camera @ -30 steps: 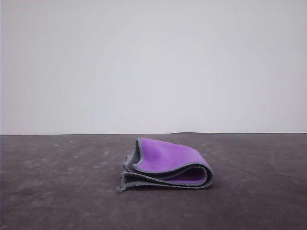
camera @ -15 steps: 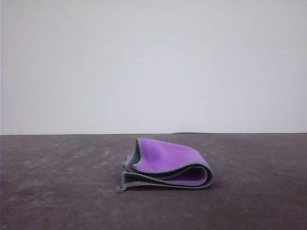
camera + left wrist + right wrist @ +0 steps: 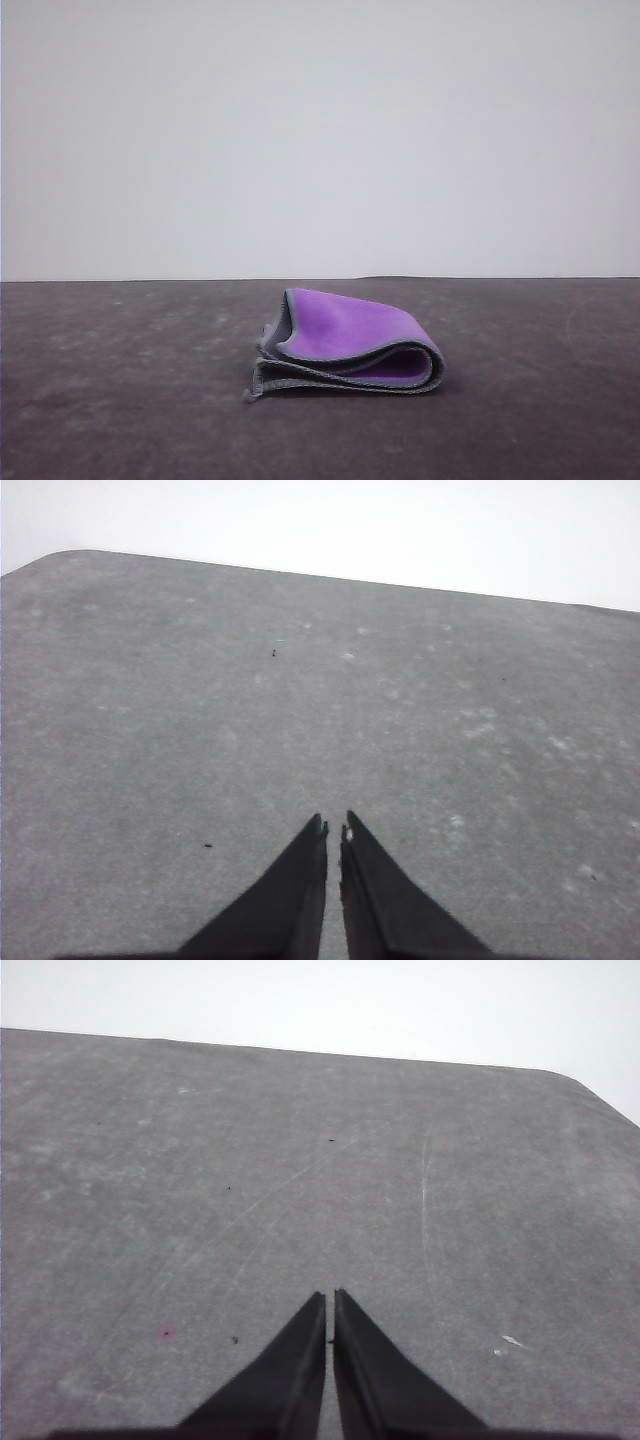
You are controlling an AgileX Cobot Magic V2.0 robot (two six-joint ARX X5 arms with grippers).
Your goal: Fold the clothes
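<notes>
no writing or label can be read on anything. the folded cloth (image 3: 345, 345) lies on the dark grey table (image 3: 120, 420), just right of centre in the lower half of the front frame, purple face up, grey hem along its near edge. the left gripper (image 3: 333, 830) and right gripper (image 3: 329, 1298) each hover above bare tabletop, jaws closed to a slit, holding nothing.

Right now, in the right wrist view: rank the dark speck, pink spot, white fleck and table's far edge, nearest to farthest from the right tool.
1. Dark speck, on the table just beside the right tool.
2. Pink spot, same side, and white fleck, opposite side: too close to call.
3. Table's far edge, well ahead.
</notes>
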